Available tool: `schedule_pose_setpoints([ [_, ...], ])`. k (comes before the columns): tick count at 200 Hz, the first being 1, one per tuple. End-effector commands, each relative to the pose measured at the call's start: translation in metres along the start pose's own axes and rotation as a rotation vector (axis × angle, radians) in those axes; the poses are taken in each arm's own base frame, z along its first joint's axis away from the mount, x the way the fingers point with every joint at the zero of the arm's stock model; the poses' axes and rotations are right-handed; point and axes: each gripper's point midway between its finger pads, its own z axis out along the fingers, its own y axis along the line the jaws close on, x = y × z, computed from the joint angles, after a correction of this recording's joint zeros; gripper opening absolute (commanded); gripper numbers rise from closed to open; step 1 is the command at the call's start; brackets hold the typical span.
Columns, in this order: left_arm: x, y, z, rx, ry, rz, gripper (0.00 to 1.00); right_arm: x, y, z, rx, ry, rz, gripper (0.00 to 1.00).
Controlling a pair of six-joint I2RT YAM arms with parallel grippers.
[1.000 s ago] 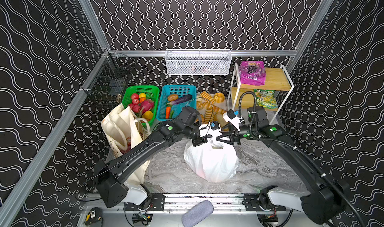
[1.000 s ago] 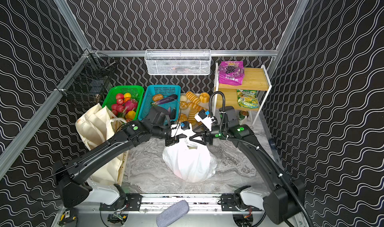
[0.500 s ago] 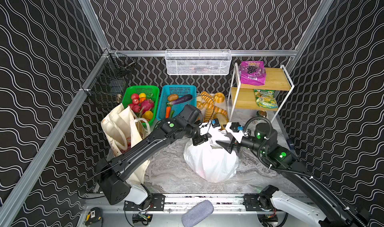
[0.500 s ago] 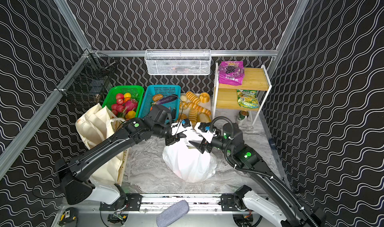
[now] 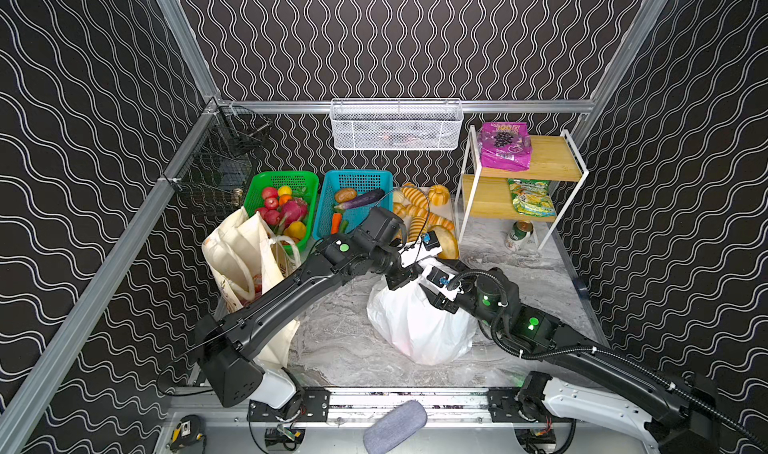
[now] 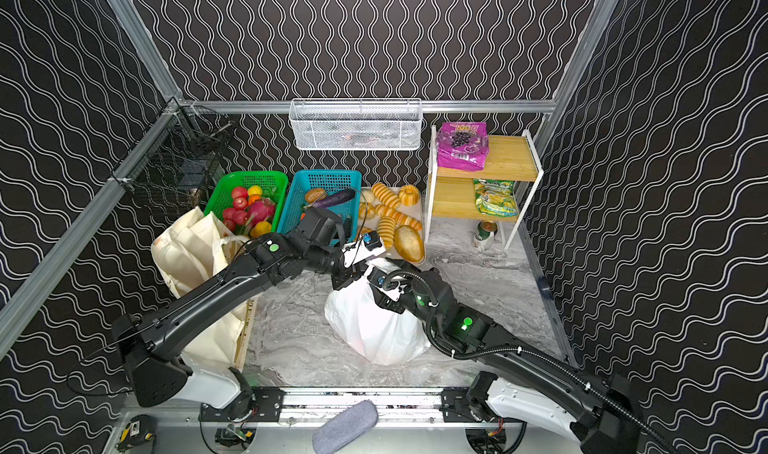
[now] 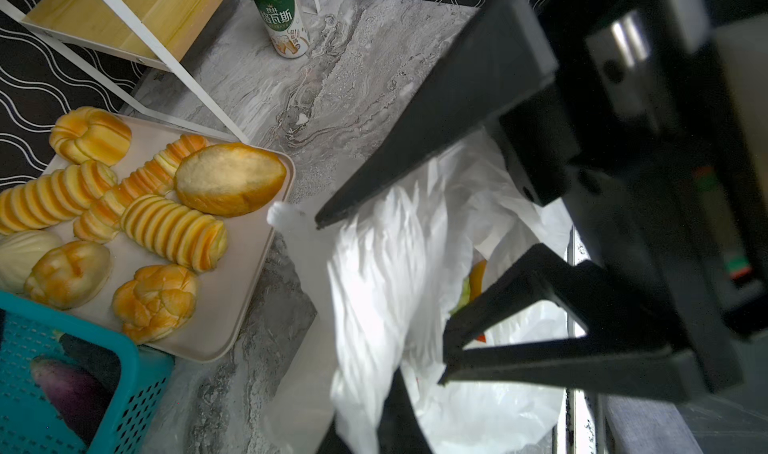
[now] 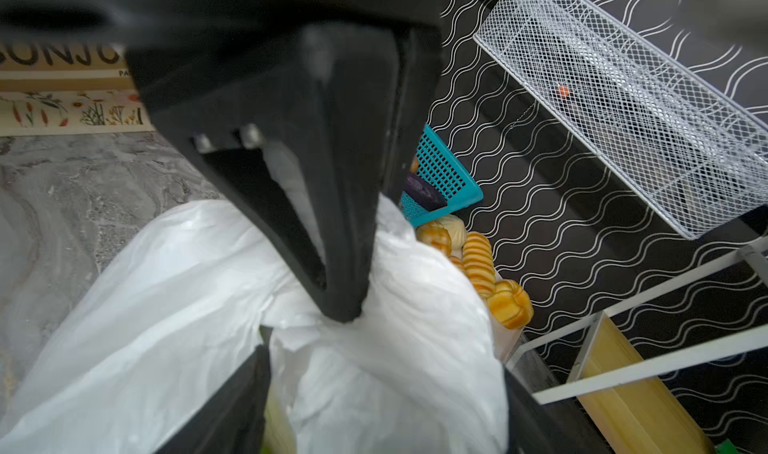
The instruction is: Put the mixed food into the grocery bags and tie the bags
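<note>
**Bag-tying, mid-step.** The left tool is pinched shut on the gathered top of the white plastic bag, which stands mid-tabletop in both top views. The right tool hovers at the same neck, its jaws well apart on either side of the plastic and gripping nothing. Orange and green contents show through the bag's mouth in the left wrist view.

At the left edge the cream canvas tote stands upright against the green basket. The right wrist view catches part of its black lettering, "ONJO", above a flower border.

A green-and-white drink can, printed with the Chinese characters "格瓦斯", stands at the foot of the wooden shelf rack. The purple grape-print packet lies on the top shelf and a green-yellow packet on the lower one. The writing on both is too small to read.
</note>
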Motion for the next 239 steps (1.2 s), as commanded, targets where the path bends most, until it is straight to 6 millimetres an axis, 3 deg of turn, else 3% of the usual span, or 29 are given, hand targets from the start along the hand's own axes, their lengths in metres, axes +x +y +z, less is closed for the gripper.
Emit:
schedule_pose_setpoints([
  [1, -0.001, 0.000, -0.001, 0.002, 0.002, -0.032, 0.00, -0.006, -0.020, -0.002, 0.114, -0.013, -0.011, 0.64],
  [50, -0.004, 0.001, -0.003, 0.004, -0.002, -0.042, 0.00, -0.002, -0.012, -0.001, 0.075, -0.006, -0.010, 0.40],
  [100, -0.006, -0.004, -0.003, 0.034, -0.012, -0.044, 0.00, -0.010, -0.002, 0.015, 0.002, 0.004, 0.042, 0.29],
  [122, -0.004, -0.003, -0.003, 0.025, -0.001, -0.046, 0.00, -0.012, 0.002, 0.019, -0.025, 0.000, 0.057, 0.00],
  [168, -0.002, 0.009, -0.010, -0.030, -0.005, -0.056, 0.00, -0.011, 0.006, 0.006, -0.157, -0.065, 0.172, 0.00],
  [189, 0.004, 0.018, -0.013, -0.060, 0.020, -0.057, 0.00, -0.015, 0.005, -0.009, -0.377, -0.125, 0.307, 0.00],
  [239, 0.002, 0.025, -0.010, -0.080, 0.029, -0.037, 0.00, -0.034, 0.037, -0.037, -0.902, -0.133, 0.453, 0.00],
])
